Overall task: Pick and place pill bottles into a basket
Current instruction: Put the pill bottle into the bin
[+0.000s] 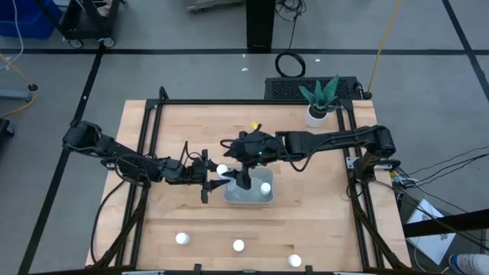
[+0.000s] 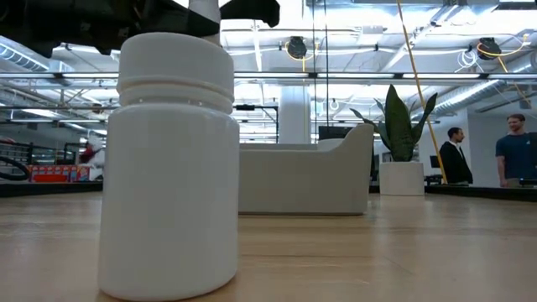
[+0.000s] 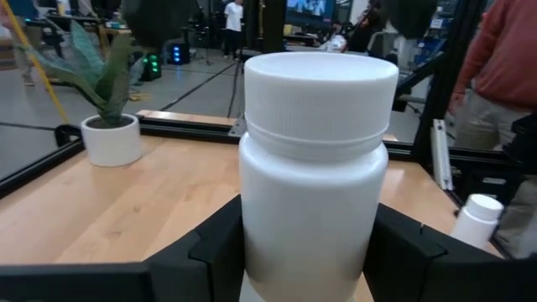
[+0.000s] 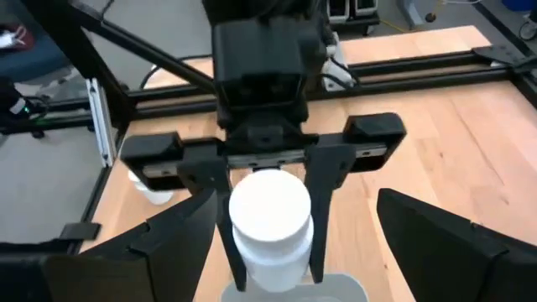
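Observation:
My left gripper (image 1: 216, 176) is shut on a white pill bottle (image 1: 222, 170) at the left end of the pale translucent basket (image 1: 248, 195). My right gripper (image 1: 244, 180) hangs open and empty over the basket, just right of that bottle, and faces the left gripper. A second bottle (image 1: 266, 188) stands in the basket's right part. Three more bottles stand on the table near its near edge (image 1: 182, 238), (image 1: 239, 246), (image 1: 295, 260). The middle one fills the low view (image 2: 168, 168). My left gripper pinches the bottle's body (image 3: 315, 193) between its two fingers (image 4: 225, 220), one on each side, below the cap. The fingers come level from the table's left. The bottle stands upright over the basket's left rim (image 4: 336, 289). I cannot tell whether its base touches anything.
A white pot with a green plant (image 1: 319, 103) stands at the far right corner. Black frame rails (image 1: 153, 114) run along the table's edges. People stand in the room beyond the table (image 2: 512, 147). Bare wood lies between the basket and the near bottles.

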You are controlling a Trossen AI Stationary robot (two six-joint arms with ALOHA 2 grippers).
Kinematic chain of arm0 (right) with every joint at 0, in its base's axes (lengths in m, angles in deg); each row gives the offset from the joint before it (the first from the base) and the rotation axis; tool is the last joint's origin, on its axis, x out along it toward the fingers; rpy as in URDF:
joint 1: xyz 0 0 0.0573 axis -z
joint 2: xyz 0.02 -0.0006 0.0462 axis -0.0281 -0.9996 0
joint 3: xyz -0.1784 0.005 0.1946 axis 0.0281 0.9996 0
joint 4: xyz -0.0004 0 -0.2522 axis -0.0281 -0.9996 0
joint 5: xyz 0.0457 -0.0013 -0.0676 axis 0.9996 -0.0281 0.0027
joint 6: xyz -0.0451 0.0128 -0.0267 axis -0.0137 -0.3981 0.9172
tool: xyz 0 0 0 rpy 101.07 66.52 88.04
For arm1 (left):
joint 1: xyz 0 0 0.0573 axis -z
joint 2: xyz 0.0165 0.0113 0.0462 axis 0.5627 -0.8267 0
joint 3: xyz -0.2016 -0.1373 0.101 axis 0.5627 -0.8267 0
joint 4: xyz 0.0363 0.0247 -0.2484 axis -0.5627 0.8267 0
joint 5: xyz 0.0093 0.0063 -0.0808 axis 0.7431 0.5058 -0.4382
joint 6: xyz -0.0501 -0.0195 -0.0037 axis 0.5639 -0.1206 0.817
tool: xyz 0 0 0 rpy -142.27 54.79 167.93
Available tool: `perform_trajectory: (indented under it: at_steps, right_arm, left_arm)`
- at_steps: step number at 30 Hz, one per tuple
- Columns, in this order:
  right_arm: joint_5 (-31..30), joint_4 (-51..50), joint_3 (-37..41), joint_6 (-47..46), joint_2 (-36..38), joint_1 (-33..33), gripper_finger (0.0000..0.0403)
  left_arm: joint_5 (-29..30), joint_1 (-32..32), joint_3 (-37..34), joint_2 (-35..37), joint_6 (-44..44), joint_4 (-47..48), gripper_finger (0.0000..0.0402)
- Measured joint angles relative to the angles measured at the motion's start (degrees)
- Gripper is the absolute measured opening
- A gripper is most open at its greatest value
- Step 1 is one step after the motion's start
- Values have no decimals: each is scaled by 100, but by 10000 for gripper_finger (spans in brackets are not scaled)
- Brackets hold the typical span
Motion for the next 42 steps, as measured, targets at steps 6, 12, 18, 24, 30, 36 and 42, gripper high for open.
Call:
perform_trajectory:
  at_steps: [6, 12, 18, 24, 30, 36, 42]
  right_arm:
    - [12, 119, 9, 147, -184, -54, 318]
    - [-10, 93, 4, 205, -283, -40, 318]
    - [4, 124, 2, 163, -254, -43, 317]
    - [136, 103, 4, 50, -271, -41, 272]
    - [311, 197, 7, 35, -269, -38, 172]
    - [307, 61, 7, 57, -269, -37, 143]
    - [77, 8, 7, 164, -212, -46, 143]
  left_arm:
    - [-79, -58, 0, 0, 12, -2, 192]
    - [-81, -56, 0, 0, 27, -9, 179]
    - [-85, -56, 0, 0, 80, -7, 207]
    - [-85, -56, 0, 0, 76, -7, 178]
    - [-117, -49, 0, 0, 83, -16, 200]
    - [-113, -52, 0, 0, 82, -7, 203]
    - [-66, -56, 0, 0, 93, 7, 191]
